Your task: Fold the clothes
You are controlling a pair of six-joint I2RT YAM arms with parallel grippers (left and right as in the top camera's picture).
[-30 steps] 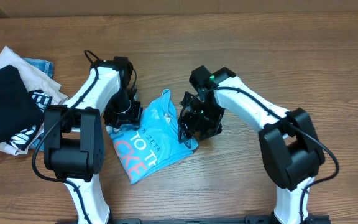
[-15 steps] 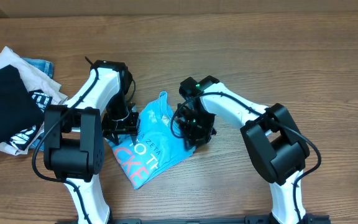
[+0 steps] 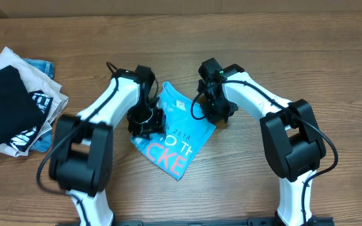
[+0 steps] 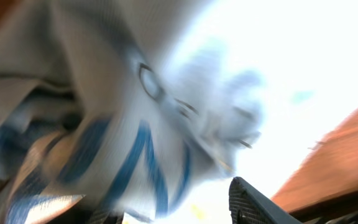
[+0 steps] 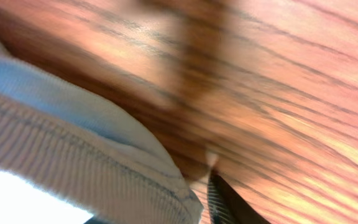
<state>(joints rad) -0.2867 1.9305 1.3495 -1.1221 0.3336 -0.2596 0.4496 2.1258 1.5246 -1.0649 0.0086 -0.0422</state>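
Note:
The sky-blue T-shirt (image 3: 180, 134) lies loosely crumpled on the wooden table (image 3: 307, 69), with white and coral-red lettering facing up. My left gripper (image 3: 147, 119) sits at the shirt's left edge, partly open. In the left wrist view the blurred shirt (image 4: 123, 106) fills the frame between my gripper's (image 4: 173, 211) fingers. My right gripper (image 3: 213, 108) sits at the shirt's upper right corner. In the right wrist view the ribbed hem (image 5: 86, 162) lies in my gripper (image 5: 160, 214), beside one dark finger (image 5: 224, 202).
A pile of other garments lies at the far left: a black one with white print (image 3: 5, 110), a beige one (image 3: 17, 63) and a denim one (image 3: 40, 66). Both arm bases stand at the near edge.
Both grippers have moved right, the right one also towards the far side, dragging the shirt with them. The shirt has turned, and its lettered end now points to the lower right.

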